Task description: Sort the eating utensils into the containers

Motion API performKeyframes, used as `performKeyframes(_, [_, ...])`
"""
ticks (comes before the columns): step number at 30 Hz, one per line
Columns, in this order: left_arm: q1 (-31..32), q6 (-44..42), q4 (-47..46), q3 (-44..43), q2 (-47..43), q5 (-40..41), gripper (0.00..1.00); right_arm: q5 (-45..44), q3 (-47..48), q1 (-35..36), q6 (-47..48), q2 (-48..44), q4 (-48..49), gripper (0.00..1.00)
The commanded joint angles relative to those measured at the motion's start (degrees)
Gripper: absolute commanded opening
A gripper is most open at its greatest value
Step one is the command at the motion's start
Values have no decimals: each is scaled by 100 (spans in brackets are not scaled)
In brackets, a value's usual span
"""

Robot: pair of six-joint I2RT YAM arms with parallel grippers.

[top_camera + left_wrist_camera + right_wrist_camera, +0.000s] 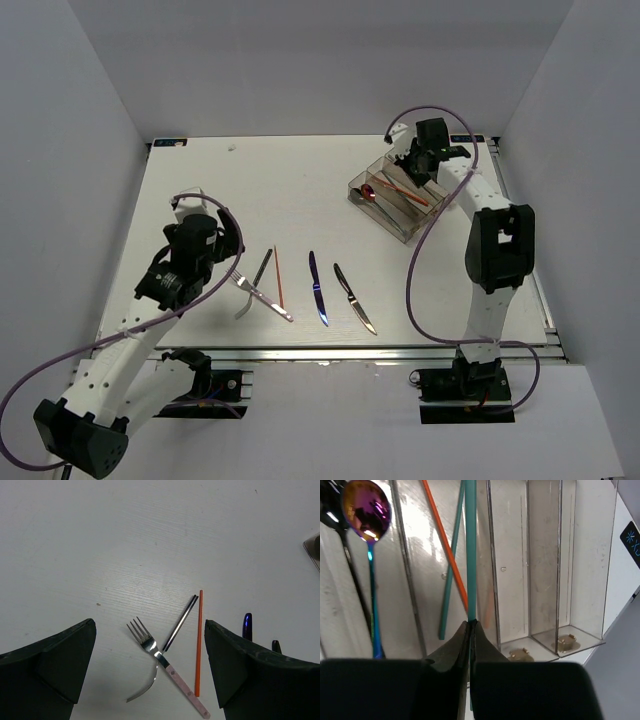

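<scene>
Right gripper [413, 160] over tray [382, 216] at far right; left gripper [228, 258] near fork [262, 297]. Left wrist: spread wide, empty, fork below. Right wrist: pinched shut on green chopstick [470, 555], above compartment holding orange chopstick [445, 545]. Align with dividers, lower close to the floor, then release.

The fork [150, 645] is silver, one chopstick [471, 555] teal, the spoon [366, 510] purple-gold, blue-handled.
</scene>
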State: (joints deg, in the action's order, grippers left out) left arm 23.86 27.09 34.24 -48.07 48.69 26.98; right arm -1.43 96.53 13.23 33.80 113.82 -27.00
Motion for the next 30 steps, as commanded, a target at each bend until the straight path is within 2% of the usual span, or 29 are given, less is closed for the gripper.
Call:
performKeyframes(1, [5,-64,-102,44,44,-123,98,380,410,-84,698,402,-24,0])
performKeyframes(3, [5,-55,-67,26,97,-62,98,380,533,-128,619,518,-50,2])
performKeyframes(4, [5,-46,-58,35,115,-44,98,450,568,-128,541,597,-85,22])
performKeyframes(7, [5,7,13,9,202,61,98,618,700,-128,365,650,-218,30])
performKeyframes(8, [5,15,13,-9,229,79,98,644,692,-128,320,633,-200,38])
performKeyframes(10, [5,103,39,-18,273,184,98,635,657,-128,250,545,-156,73])
performKeyframes(12, [5,347,153,-105,395,307,98,478,665,-137,-65,457,-77,74])
performKeyframes(13, [5,523,397,-158,466,603,98,434,752,-137,-241,326,-94,89])
performKeyframes(16, [14,1419,899,-465,791,1010,98,66,710,38,-1575,-304,-42,89])
performKeyframes(17, [31,1657,1100,-527,861,1054,98,-1267,561,413,-2327,-534,245,89])
performKeyframes(18, [92,2172,1207,-588,931,1089,98,-2116,403,660,-2639,-745,396,89])
performKeyframes(20, [546,2658,1339,-659,1099,1464,98,-3272,-70,1074,-2957,-1290,660,89])
performKeyframes(22, [1013,3555,1593,-790,1300,1827,98,-3127,-501,1401,-3622,-1798,871,89])
performKeyframes(23, [1555,3905,1751,-861,1397,2237,98,-2256,-982,1332,-4044,-1985,977,89])
performKeyframes(24, [1874,4483,1814,-905,1494,2441,98,-1499,-1274,1200,-4344,-2169,1160,89])
performKeyframes(26, [2523,5075,2130,-1089,1967,2741,98,-197,-1758,963,-4636,-2592,1373,89])
performKeyframes(30, [2650,6104,2474,-1073,2689,2646,98,-183,-1725,997,-4848,-2812,759,89])
